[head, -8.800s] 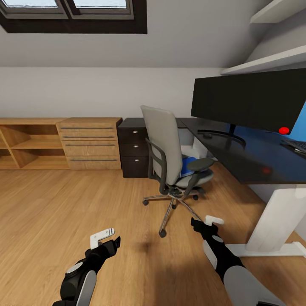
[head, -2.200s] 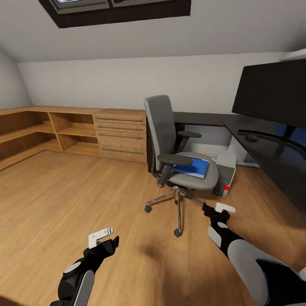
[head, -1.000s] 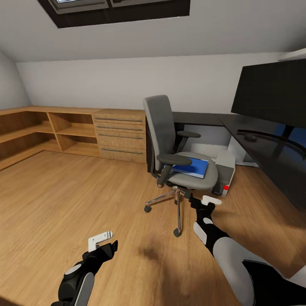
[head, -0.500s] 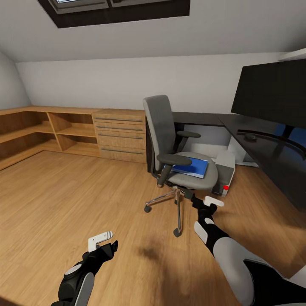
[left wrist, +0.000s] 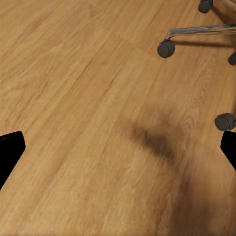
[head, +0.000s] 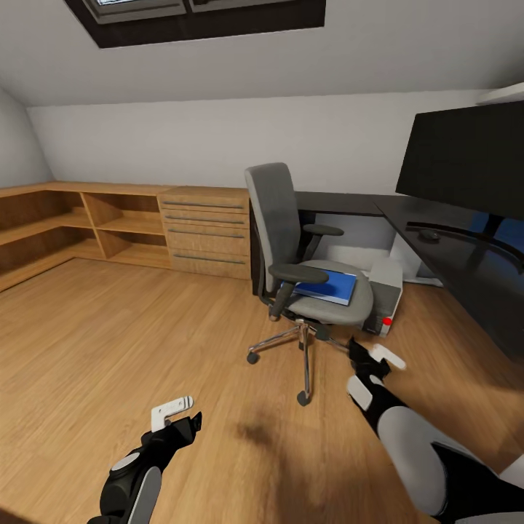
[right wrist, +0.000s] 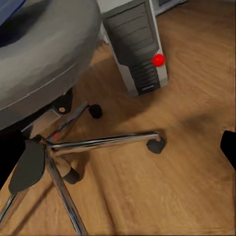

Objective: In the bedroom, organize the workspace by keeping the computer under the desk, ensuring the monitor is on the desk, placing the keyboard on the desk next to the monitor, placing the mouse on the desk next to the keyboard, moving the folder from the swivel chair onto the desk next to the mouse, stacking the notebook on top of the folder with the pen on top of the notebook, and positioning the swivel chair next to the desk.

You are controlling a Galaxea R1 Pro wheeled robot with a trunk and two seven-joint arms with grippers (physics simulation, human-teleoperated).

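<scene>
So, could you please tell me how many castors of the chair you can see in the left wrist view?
4: one whole castor on a chrome leg, one lower down, and two cut off by the frame's edge. The chair may have more out of frame.

My left arm (head: pixel 138 466): black shell with a light grey oval panel on the forearm and a small grey patch near the wrist. Left claw (head: pixel 175 411): black base, white flat finger. My right arm (head: pixel 407 444): large grey-white rounded forearm cover, black joints, white wrist patch. Right claw (head: pixel 375 356): black body, white finger tip.
</scene>
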